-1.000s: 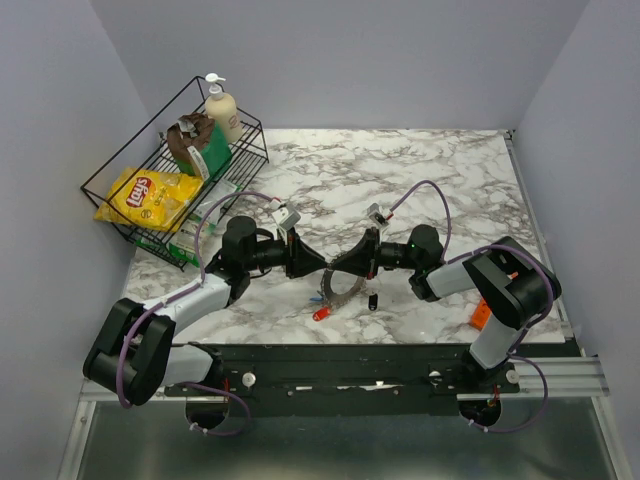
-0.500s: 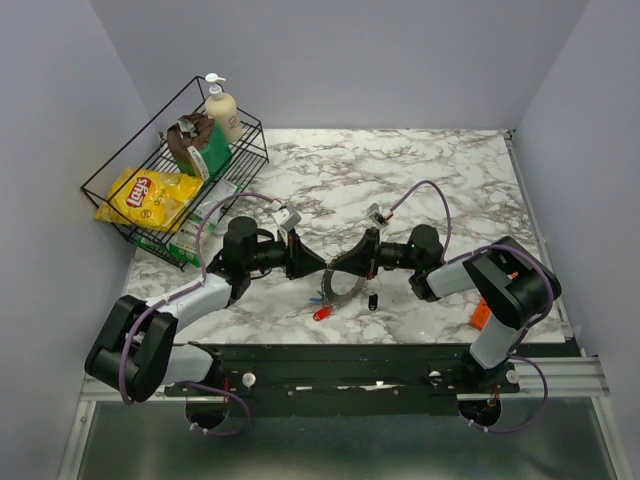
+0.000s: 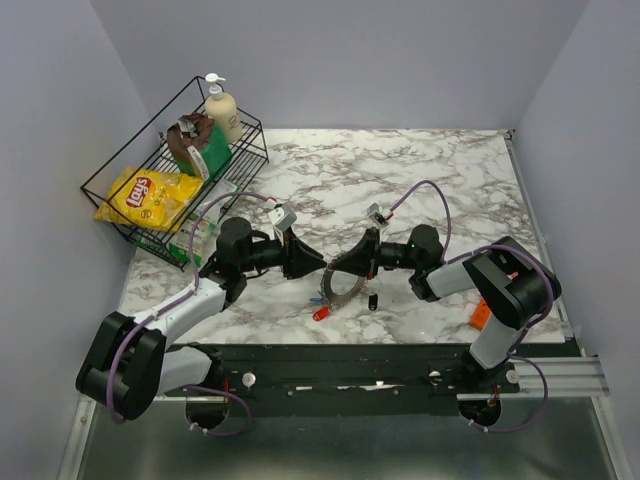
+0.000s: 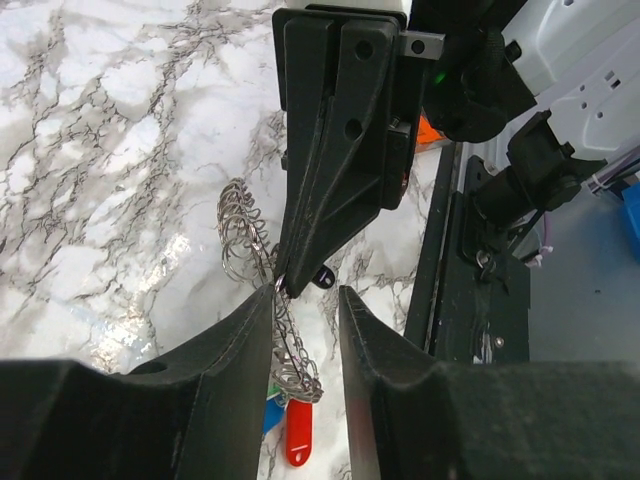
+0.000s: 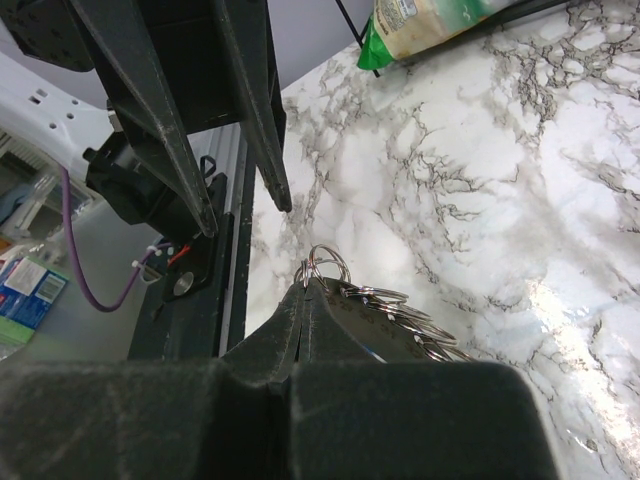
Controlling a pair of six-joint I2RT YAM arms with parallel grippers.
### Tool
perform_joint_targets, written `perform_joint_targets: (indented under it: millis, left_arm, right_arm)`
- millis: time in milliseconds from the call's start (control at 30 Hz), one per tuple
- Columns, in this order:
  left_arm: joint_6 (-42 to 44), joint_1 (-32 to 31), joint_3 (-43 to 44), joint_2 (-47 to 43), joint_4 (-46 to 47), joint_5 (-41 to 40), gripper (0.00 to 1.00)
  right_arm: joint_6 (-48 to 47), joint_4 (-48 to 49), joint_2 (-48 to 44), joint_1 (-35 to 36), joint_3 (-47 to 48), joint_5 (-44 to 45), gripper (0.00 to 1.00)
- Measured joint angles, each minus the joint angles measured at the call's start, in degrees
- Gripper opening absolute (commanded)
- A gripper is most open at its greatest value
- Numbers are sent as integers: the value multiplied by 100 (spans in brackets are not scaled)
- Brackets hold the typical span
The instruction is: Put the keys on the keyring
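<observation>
The right gripper (image 5: 304, 288) pinches the keyring (image 4: 240, 235) tight near the tabletop's (image 3: 400, 170) near edge, so the half-open left gripper (image 4: 306, 305) should move slowly and not knock it.

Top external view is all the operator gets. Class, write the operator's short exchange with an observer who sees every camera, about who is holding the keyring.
Operator: Does the right gripper actually hold the keyring? From above they just overlap.
Observer: Yes. The right wrist view shows its jaws shut on the ring's edge.
Operator: And the left gripper?
Observer: Its own wrist view shows its fingers standing apart, with nothing gripped between them.
</observation>
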Motion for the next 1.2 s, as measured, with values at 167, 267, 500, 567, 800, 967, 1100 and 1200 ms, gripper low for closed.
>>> perform_joint_targets:
  millis: [167, 267, 500, 567, 800, 967, 1100, 1200]
  left_arm:
    - [-61, 0, -26, 59, 37, 4, 36]
    - [-105, 0, -76, 179, 90, 11, 38]
    - [-190, 0, -157, 352, 144, 118, 41]
    - [-190, 0, -157, 378, 155, 133, 43]
    - [-190, 0, -157, 514, 229, 142, 44]
    - [-186, 0, -155, 621, 240, 146, 40]
    - [-188, 0, -155, 697, 310, 153, 40]
    - [-212, 0, -144, 743, 391, 195, 40]
  right_arm:
    - [15, 0, 0, 0, 0, 0, 1]
    - [35, 0, 0, -2, 0, 0, 1]
    - [50, 0, 0, 0, 0, 0, 1]
    - [55, 0, 0, 0, 0, 0, 1]
    - [57, 2, 0, 0, 0, 0, 1]
    - [57, 0, 0, -2, 0, 0, 1]
    - [57, 0, 0, 0, 0, -2, 1]
    - [57, 0, 0, 0, 0, -2, 1]
